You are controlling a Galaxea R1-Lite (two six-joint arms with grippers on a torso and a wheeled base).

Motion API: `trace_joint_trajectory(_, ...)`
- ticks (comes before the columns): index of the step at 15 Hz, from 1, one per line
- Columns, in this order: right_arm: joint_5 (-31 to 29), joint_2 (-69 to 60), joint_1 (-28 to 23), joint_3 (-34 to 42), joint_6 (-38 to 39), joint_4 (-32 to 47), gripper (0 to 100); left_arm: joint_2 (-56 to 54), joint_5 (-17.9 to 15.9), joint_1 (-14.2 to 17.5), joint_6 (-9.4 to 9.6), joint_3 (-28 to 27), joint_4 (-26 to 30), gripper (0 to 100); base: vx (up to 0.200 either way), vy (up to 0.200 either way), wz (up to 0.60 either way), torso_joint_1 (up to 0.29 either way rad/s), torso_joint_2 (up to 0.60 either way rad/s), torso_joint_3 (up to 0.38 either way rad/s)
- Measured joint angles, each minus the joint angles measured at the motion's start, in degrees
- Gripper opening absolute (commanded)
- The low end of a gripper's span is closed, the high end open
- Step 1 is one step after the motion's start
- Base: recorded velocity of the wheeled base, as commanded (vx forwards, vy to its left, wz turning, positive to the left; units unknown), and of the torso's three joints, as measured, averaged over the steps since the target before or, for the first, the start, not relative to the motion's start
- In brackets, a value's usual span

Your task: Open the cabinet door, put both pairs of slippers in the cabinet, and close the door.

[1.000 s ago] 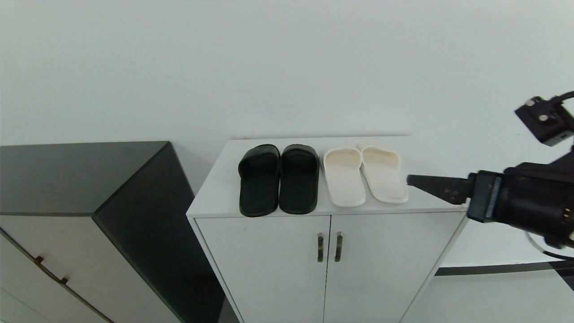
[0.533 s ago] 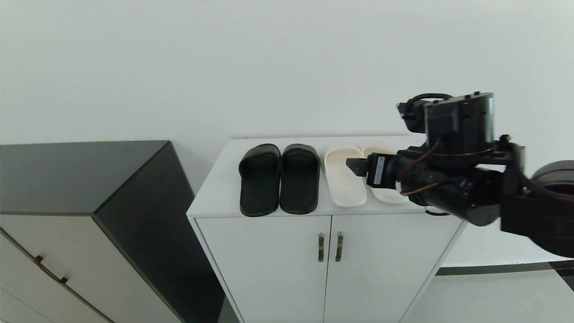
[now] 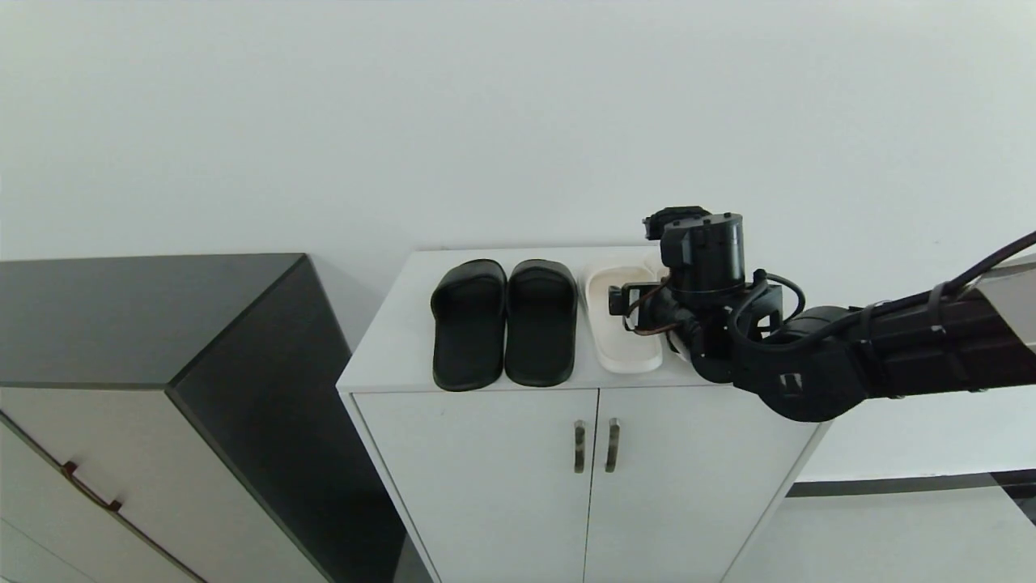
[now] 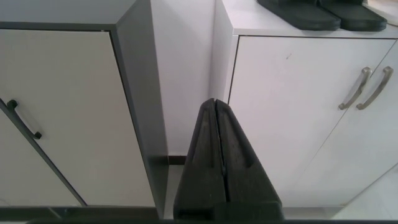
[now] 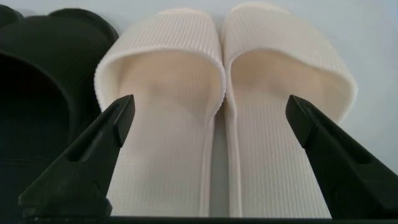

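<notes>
The white cabinet [image 3: 486,494] stands at the lower centre of the head view with both doors shut, its two handles [image 3: 593,445] side by side at the seam. On its top, the black slippers [image 3: 518,324] lie left of the cream slippers [image 3: 619,344], the pairs just beside each other. The right gripper [image 5: 210,106] comes in from the right of the frame and hovers over the cream pair, jaws spread wide so the fingers flank it. The left gripper [image 4: 214,109] is clenched on nothing, low between the white cabinet and the dark cabinet [image 3: 243,380] at the left.
</notes>
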State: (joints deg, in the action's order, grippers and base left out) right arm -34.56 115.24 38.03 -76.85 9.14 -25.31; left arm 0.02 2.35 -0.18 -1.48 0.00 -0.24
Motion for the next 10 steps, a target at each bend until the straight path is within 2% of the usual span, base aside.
trace_joint_trajectory(9, 3.0, 6.7, -4.0, -7.8, 0.1, -0.1, 100, 0.0, 0.0, 0.0, 0.0, 0.0, 0.0, 0, 0.0, 0.0, 0.0, 0.0, 0.0, 0.0)
trace_joint_trajectory(10, 3.0, 7.4, -4.3, -8.7, 0.1, 0.1, 0, 0.0, 0.0, 0.0, 0.0, 0.0, 0.0, 0, 0.0, 0.0, 0.0, 0.0, 0.0, 0.0)
